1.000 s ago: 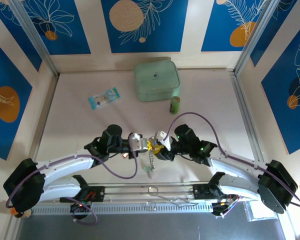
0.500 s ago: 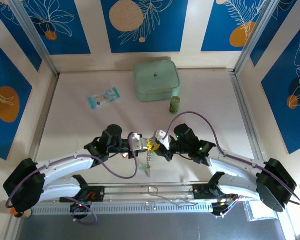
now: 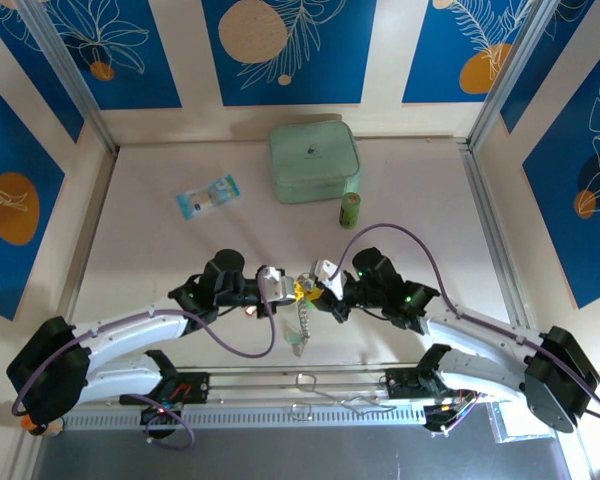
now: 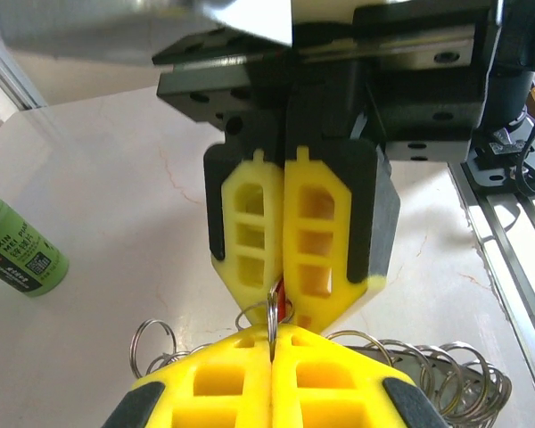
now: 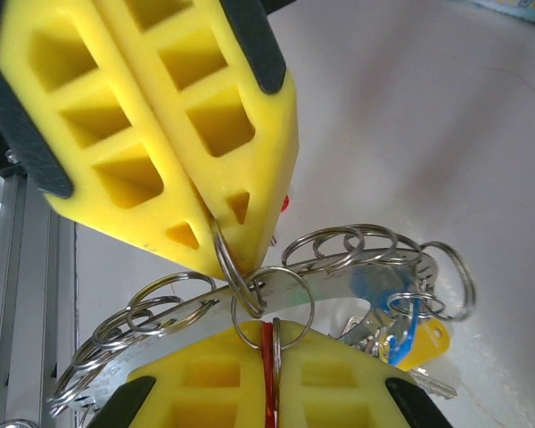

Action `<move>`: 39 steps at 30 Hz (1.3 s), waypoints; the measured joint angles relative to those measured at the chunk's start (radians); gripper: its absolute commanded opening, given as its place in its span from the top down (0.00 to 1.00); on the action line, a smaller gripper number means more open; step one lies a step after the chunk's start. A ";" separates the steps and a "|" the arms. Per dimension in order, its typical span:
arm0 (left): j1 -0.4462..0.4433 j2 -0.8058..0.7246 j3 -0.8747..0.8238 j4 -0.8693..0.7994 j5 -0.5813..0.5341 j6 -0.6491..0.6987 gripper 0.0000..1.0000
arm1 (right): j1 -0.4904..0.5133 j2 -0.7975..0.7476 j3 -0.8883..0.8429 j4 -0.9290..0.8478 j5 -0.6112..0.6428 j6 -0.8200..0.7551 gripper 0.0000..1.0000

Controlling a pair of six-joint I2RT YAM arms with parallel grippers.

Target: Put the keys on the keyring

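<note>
My two grippers meet tip to tip above the table's near middle. My left gripper (image 3: pixel 283 288) (image 4: pixel 272 337) is shut on a small split ring (image 4: pixel 272 312) of the keyring. The keyring (image 5: pixel 339 281) (image 3: pixel 300 322) is a silvery curved band strung with several small rings, and it hangs below the fingers. My right gripper (image 3: pixel 318 290) (image 5: pixel 273 332) is shut on a red key (image 5: pixel 267 357), with a split ring (image 5: pixel 273 303) pinched beside it. That ring links with the one the left fingertips (image 5: pixel 223 205) hold. A blue key (image 5: pixel 374 290) and a yellow key (image 5: pixel 419 343) dangle from the band.
A mint-green square case (image 3: pixel 314 161) lies at the back, with a green bottle (image 3: pixel 351 210) (image 4: pixel 18 250) standing just in front of it. A blue-and-white packet (image 3: pixel 207 196) lies back left. Metal rails (image 3: pixel 310 385) run along the near edge between the arm bases.
My right gripper has shut on the red key and ring, and it has risen slightly. The left arm has held still.
</note>
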 measured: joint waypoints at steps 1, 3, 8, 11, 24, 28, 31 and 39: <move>0.000 0.002 0.000 -0.001 0.000 0.000 1.00 | 0.000 -0.010 0.000 -0.004 0.002 -0.002 0.92; 0.000 0.010 0.000 -0.003 0.000 0.000 1.00 | 0.000 -0.028 0.002 -0.013 0.007 -0.007 0.92; 0.000 0.019 0.000 -0.013 -0.003 0.001 1.00 | 0.001 -0.062 0.006 -0.046 0.026 -0.023 0.91; 0.000 0.019 0.001 -0.011 -0.003 0.001 1.00 | 0.001 -0.075 0.006 -0.064 0.030 -0.031 0.91; 0.000 0.002 -0.009 0.036 -0.113 -0.011 0.51 | 0.001 -0.088 0.064 -0.151 0.082 -0.088 0.91; 0.000 -0.057 -0.032 0.085 -0.206 -0.034 0.45 | -0.012 -0.072 0.077 -0.158 0.085 -0.102 0.91; 0.000 -0.102 -0.032 0.123 -0.331 -0.054 0.42 | -0.014 -0.034 0.100 -0.151 0.081 -0.105 0.91; 0.057 -0.125 0.035 0.129 -0.837 -0.171 0.35 | 0.007 0.148 0.198 0.013 0.022 -0.104 0.91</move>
